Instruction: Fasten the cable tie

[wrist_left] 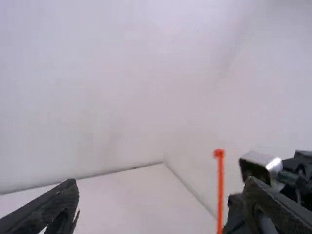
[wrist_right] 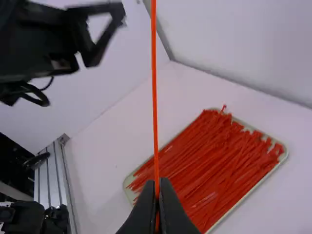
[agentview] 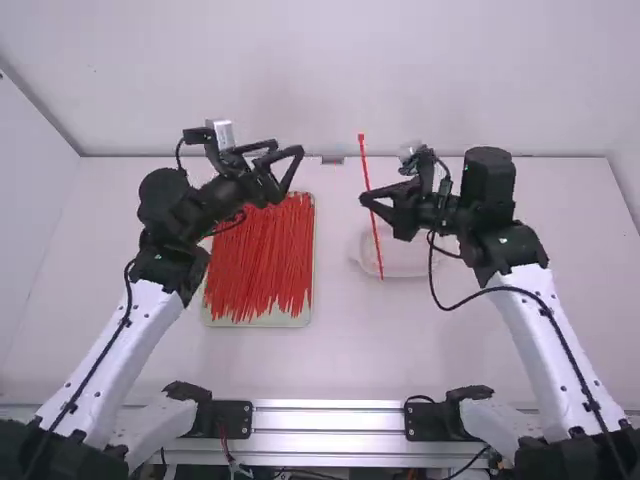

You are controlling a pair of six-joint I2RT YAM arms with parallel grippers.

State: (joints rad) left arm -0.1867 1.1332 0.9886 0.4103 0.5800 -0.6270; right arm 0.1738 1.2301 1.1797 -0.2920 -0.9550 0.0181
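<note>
At the near edge a silver aluminium rail (agentview: 330,412) is seen running across the front of the white table (agentview: 400,330). Farther on, left of the middle, a flat beige rectangular tray (agentview: 255,321) is laid on the table, and a heap of loose red plastic cable ties (agentview: 262,255) is spread over it. Right of the middle a clear, shallow plastic container (agentview: 405,262) is set.

One long red cable tie (agentview: 365,165) is held nearly upright over that container, with its small square head at the top. It is pinched about midway along its strap by the right gripper (agentview: 372,205), whose fingers are pressed tight against it.

The left gripper (agentview: 287,158) is held above the tray's far end, apart from the single tie. Its fingers are spread wide and nothing is gripped between them.
</note>
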